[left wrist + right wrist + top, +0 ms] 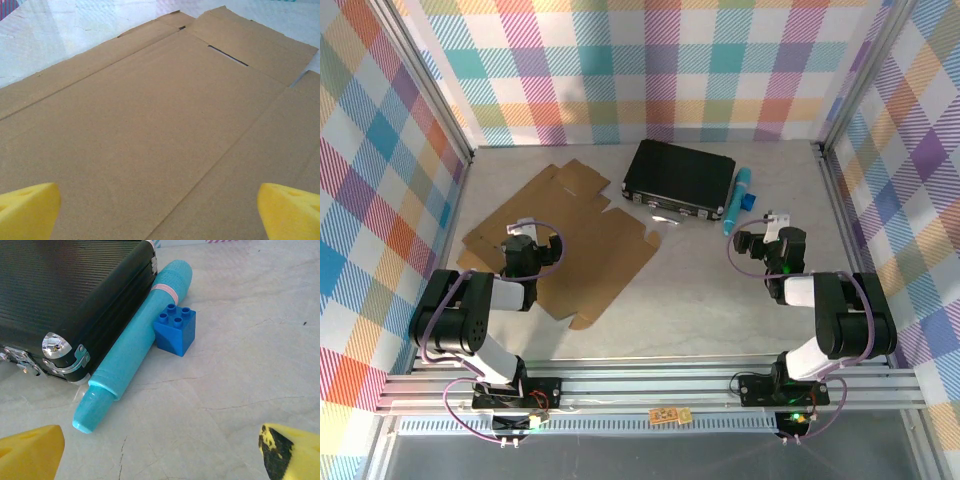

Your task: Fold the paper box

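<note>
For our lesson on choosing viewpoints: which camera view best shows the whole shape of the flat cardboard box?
The top external view: the cardboard box lies flat with nearly its whole outline, flaps and tabs, visible. The left wrist view shows panels, creases and a slot up close, outline cut off.

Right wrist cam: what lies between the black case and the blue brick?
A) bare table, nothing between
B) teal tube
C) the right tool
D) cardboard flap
B: the teal tube lies lengthwise along the side of the black case, and the blue brick sits on the tube's other side.
</note>
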